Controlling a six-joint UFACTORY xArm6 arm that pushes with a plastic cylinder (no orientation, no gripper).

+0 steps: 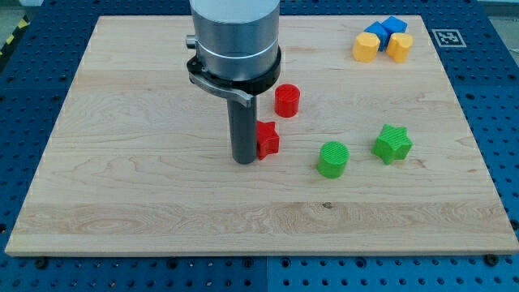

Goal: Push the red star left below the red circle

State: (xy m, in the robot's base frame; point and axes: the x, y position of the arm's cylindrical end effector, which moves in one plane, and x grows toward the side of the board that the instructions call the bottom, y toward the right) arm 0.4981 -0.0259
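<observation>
The red star (268, 139) lies near the middle of the wooden board (122, 162), partly hidden behind my rod. The red circle (287, 100) stands just above and slightly right of it, a small gap apart. My tip (244, 161) rests on the board directly against the star's left side, a little lower than the star's middle. The arm's grey body covers the board's top centre.
A green circle (332, 159) and a green star (392, 143) sit right of the red star. Two yellow blocks (366, 47) (399, 46) and two blue blocks (383, 30) cluster at the top right. A fiducial marker (444, 37) sits off the board's top right corner.
</observation>
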